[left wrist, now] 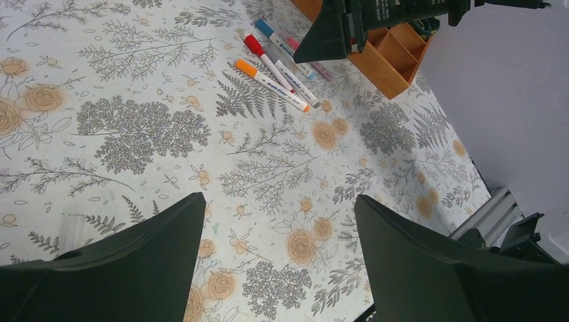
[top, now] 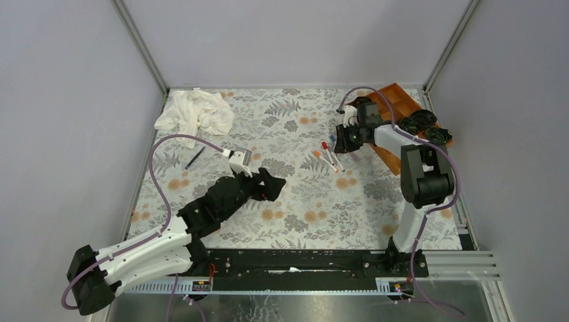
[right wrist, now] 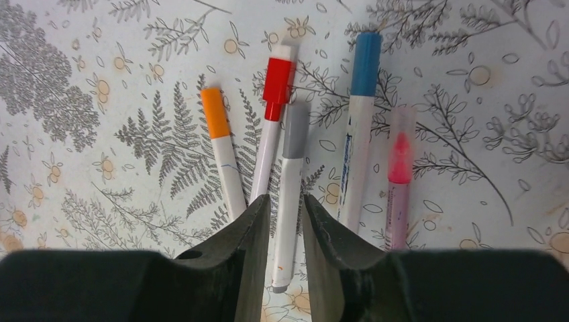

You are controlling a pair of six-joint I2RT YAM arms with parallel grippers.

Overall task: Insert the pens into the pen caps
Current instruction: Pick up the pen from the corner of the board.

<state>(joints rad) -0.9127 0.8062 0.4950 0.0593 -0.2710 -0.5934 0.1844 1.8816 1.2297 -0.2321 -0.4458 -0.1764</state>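
Several white-barrelled pens lie side by side on the floral cloth, each wearing its cap: orange [right wrist: 216, 114], red [right wrist: 278, 80], grey [right wrist: 295, 131], blue [right wrist: 366, 64] and pink [right wrist: 400, 151]. My right gripper [right wrist: 286, 201] straddles the grey-capped pen's barrel, its jaws slightly apart with a thin gap on each side; the pen rests on the cloth. In the top view this gripper [top: 343, 141] sits at the pens' [top: 329, 155] far end. A dark pen [top: 194, 158] lies alone at the left. My left gripper [top: 272, 184] hovers mid-table, open wide and empty [left wrist: 280, 208].
A crumpled white cloth [top: 196, 113] lies at the back left. An orange compartment tray [top: 399, 100] stands at the back right with black rosette-shaped objects [top: 424, 124] in it. Grey walls enclose the table on three sides.
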